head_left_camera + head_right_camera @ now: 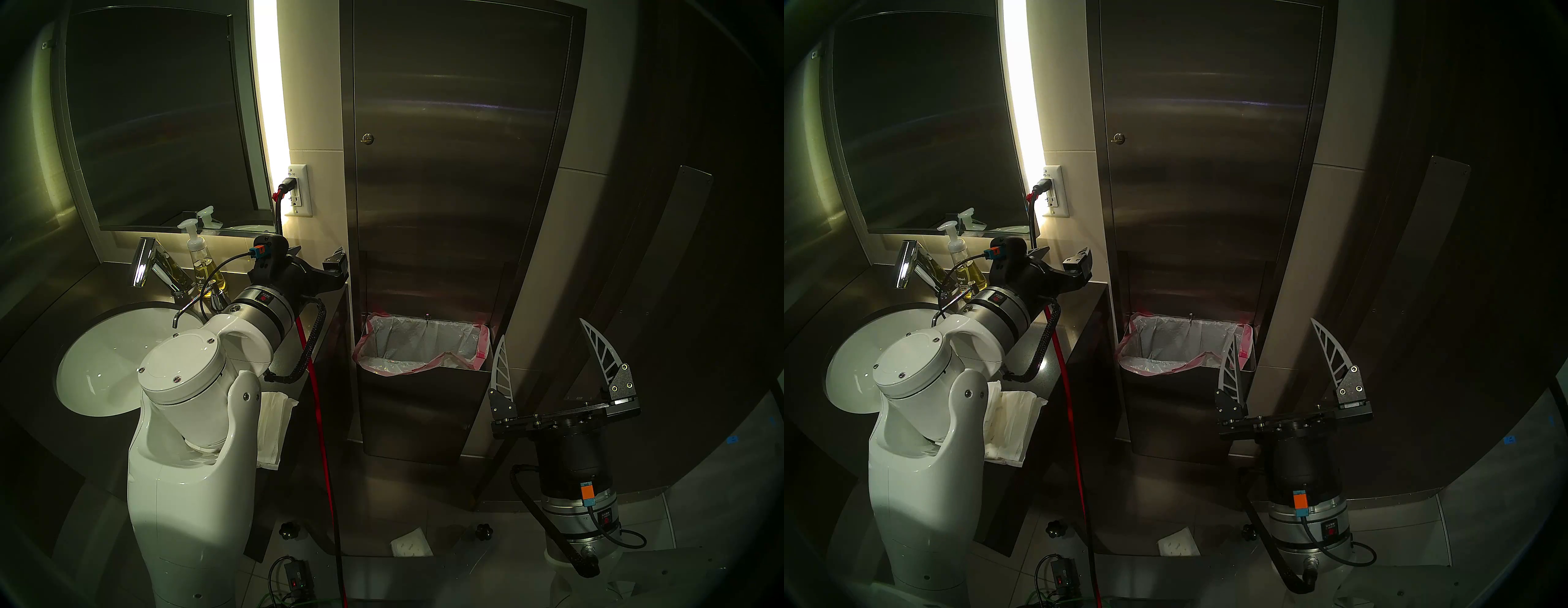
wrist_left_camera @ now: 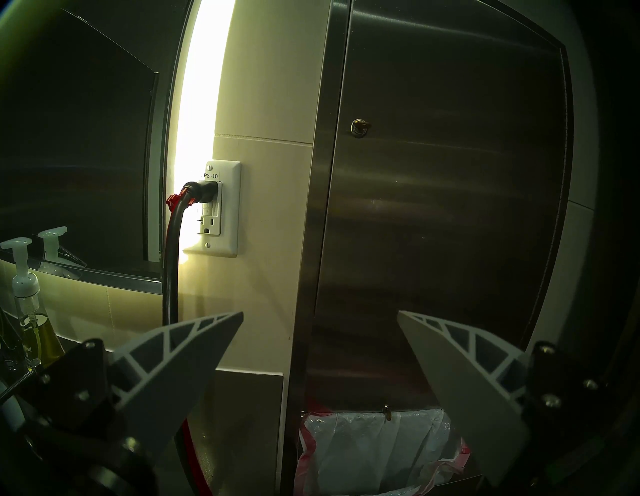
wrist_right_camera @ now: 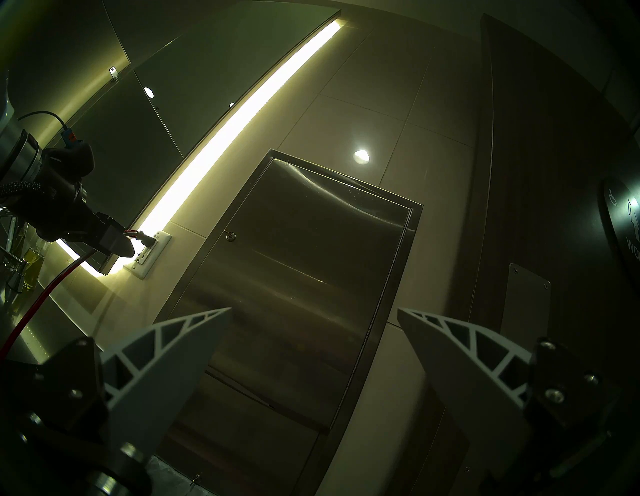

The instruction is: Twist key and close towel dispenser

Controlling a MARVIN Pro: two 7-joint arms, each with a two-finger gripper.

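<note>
The towel dispenser (image 1: 458,148) is a tall brushed-steel wall cabinet; its long door looks flush with the frame, and no towels show. The small brass key (image 1: 367,138) sticks out of the round lock at the door's left edge, and it also shows in the left wrist view (image 2: 360,127) and the right wrist view (image 3: 230,236). My left gripper (image 2: 320,313) is open and empty, over the counter's right end, below and left of the key. My right gripper (image 1: 543,329) is open and empty, low at the cabinet's right side, pointing up.
A waste bin with a pink-rimmed liner (image 1: 420,344) sits in the cabinet's lower part. To the left are the sink (image 1: 97,382), faucet (image 1: 148,263), soap bottle (image 1: 203,263), wall outlet (image 1: 299,191) with a red cord (image 1: 318,403), and folded white paper (image 1: 273,424) on the counter edge. A dark door (image 1: 679,254) stands at the right.
</note>
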